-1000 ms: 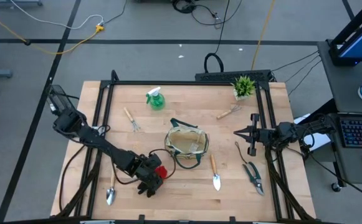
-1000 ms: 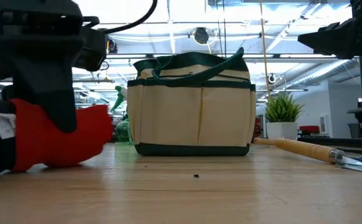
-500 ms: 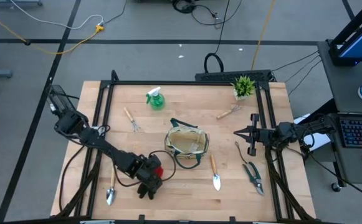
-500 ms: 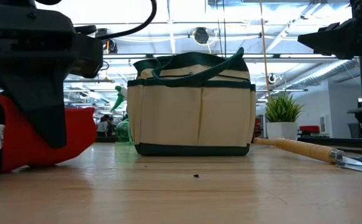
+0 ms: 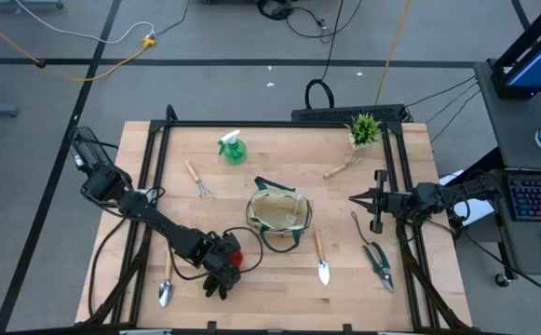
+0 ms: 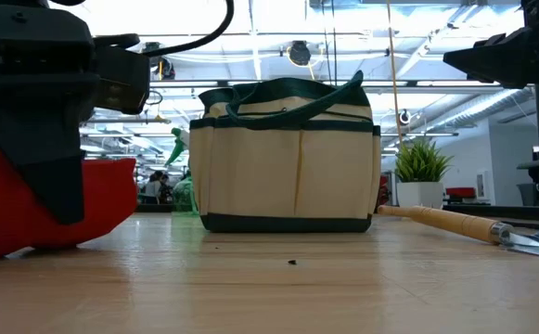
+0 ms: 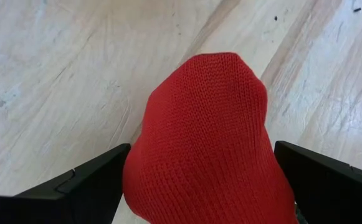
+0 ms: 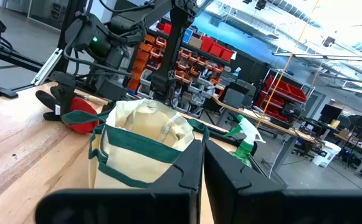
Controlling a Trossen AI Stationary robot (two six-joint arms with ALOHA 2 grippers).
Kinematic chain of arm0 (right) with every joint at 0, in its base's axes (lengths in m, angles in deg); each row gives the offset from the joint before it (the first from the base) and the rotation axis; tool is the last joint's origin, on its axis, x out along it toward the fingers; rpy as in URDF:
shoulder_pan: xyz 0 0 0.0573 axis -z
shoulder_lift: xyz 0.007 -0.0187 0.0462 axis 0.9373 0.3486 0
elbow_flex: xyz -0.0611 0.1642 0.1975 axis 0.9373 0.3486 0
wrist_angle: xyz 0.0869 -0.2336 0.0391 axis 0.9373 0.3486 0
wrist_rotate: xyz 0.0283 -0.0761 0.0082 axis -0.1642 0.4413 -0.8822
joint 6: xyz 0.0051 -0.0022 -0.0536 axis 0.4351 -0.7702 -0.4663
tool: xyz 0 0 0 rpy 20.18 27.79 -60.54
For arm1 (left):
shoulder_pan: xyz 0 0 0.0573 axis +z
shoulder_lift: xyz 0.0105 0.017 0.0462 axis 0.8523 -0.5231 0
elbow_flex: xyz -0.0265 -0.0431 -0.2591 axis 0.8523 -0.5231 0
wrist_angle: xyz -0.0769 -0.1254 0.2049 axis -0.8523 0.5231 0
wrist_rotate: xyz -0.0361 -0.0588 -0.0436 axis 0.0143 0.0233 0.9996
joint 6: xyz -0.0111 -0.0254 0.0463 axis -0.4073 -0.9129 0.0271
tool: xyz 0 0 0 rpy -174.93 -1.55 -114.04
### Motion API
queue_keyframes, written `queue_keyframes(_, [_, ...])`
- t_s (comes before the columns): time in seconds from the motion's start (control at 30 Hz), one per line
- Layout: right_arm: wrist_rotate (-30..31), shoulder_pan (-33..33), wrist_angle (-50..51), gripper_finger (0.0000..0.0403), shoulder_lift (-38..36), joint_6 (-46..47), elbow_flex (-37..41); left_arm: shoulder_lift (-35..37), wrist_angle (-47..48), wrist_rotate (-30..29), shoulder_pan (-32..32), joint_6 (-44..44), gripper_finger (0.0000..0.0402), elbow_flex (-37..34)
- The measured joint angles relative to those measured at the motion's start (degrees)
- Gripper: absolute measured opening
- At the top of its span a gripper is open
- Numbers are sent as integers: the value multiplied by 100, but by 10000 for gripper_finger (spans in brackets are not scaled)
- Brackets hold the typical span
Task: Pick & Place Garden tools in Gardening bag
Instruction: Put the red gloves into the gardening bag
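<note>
Jaws: we see our left gripper (image 7: 199, 186) down at the near left of the table, its two fingers (image 7: 81, 186) spread on either side of the red-black glove (image 7: 209, 143); whether they already press the fabric we cannot tell. Our right gripper (image 5: 374, 209) waits at the right edge of the table, fingers pressed together.

Progress: we judge the task barely started. No tool shows as packed, and the glove lies on the wood near the left of the gardening bag (image 5: 279, 212).

Left to do: the glove, the green spray bottle (image 5: 232, 148) at the far side, the rake (image 5: 196, 178) far left of the bag, one trowel (image 5: 165, 285) at the near left corner, a second trowel (image 5: 320, 257) near right of the bag, the pruning shears (image 5: 376, 258) near right, and a wooden-handled tool (image 5: 340, 167) by the potted plant (image 5: 364, 129).

Bag: it stands upright mid-table, mouth open, handles up.

Contents: from above and from the right wrist view we see only pale lining, so we judge it empty, though its bottom is not fully visible.
</note>
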Motion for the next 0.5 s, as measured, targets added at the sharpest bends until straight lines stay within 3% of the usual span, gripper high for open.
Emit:
queue_keyframes(0.27, [0, 1, 0, 9, 1, 2, 0, 0, 11, 17, 0, 103, 389, -2])
queue_keyframes(0.37, [0, -1, 0, 9, 1, 2, 0, 2, 17, 16, 0, 146, 353, -7])
queue_keyframes(0.5, [0, 1, 0, 9, 2, 2, 0, 2, 38, -16, -4, 191, 274, -7])
